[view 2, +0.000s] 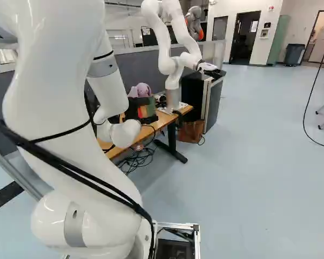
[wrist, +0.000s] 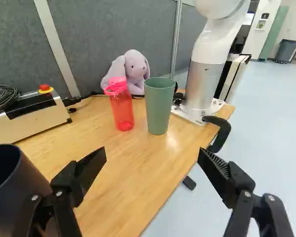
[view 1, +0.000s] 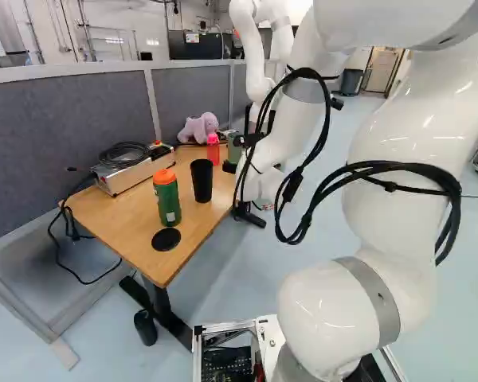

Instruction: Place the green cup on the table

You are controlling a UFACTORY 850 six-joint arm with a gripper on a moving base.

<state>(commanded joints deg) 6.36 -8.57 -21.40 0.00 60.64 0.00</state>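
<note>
One tall, tapered, matte green cup (wrist: 159, 106) stands upright on the light wooden bench (wrist: 133, 168), ahead of the gripper (wrist: 153, 155) and beside a clear pink bottle (wrist: 121, 108). The jaws are wide apart and hold nothing; the cup lies beyond their tips. Since the cup already rests on the bench, the step in hand is judged to be the approach and grasp, with placement to follow. Align the centre line of the jaws with the cup body before advancing. Keep the fingers level with the cup wall, below the rim, so that closing does not tip it. Advance slowly: the bottle stands near the cup, and the finger on that side can knock it over. Check clearance at the white base of the other robot arm (wrist: 202, 94) and at the curved black clamp (wrist: 219, 133) on the bench edge. A dark, wide-mouthed cup (wrist: 12, 192) stands close beside one finger; whether they touch cannot be told. Avoid sideways motion toward it. Close gently, as a thin wall may flex. Lift straight up, set the base flat on bare wood away from the edge, then release and retreat straight back.
</note>
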